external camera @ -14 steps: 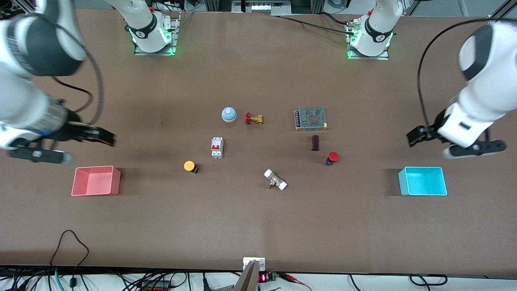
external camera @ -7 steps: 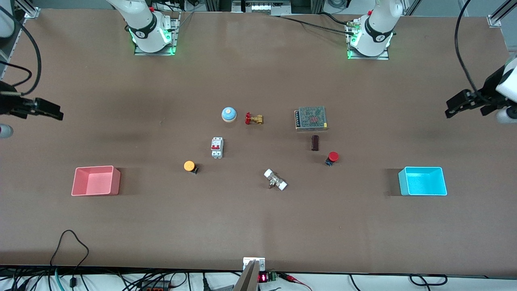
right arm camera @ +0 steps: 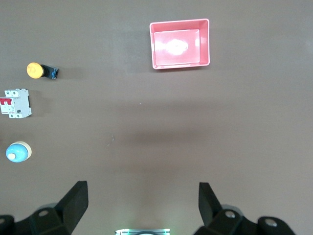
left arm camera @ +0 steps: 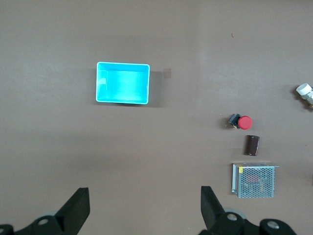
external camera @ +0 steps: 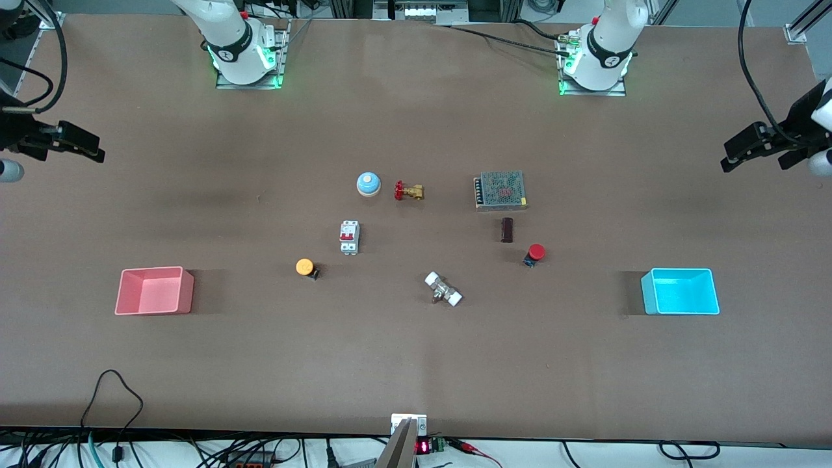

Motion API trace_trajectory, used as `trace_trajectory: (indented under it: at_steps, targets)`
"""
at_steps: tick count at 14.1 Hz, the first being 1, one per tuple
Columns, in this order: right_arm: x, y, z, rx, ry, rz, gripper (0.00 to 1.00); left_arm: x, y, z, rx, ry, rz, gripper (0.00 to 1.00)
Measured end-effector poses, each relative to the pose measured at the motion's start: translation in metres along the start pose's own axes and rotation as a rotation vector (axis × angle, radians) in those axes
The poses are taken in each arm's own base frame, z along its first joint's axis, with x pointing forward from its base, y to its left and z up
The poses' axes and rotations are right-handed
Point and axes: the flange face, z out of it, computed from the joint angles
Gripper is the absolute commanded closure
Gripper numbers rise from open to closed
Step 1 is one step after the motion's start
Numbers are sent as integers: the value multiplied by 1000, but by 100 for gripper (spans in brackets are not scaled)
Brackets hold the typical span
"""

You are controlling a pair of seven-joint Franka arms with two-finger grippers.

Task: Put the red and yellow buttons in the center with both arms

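Observation:
The yellow button lies on the brown tabletop, toward the right arm's end of the middle; it also shows in the right wrist view. The red button lies toward the left arm's end, beside a dark block; it also shows in the left wrist view. My right gripper is open and empty, high over the table's edge at the right arm's end. My left gripper is open and empty, high over the edge at the left arm's end.
A pink tray stands at the right arm's end, a cyan tray at the left arm's end. Between them lie a blue-and-white bell, a brass valve, a white breaker, a metal power supply and a white fitting.
Both arms have risen and swung outward from beside the trays to the table's ends. The parts on the table have not moved.

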Motion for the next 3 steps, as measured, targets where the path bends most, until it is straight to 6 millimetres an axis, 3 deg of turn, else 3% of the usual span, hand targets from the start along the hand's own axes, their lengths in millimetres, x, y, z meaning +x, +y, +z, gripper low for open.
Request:
trace_trajectory:
  at_steps: [3]
  targets:
    - [-3,0,-1,1,2,0,0,-5,0,-9,0,12,0,0]
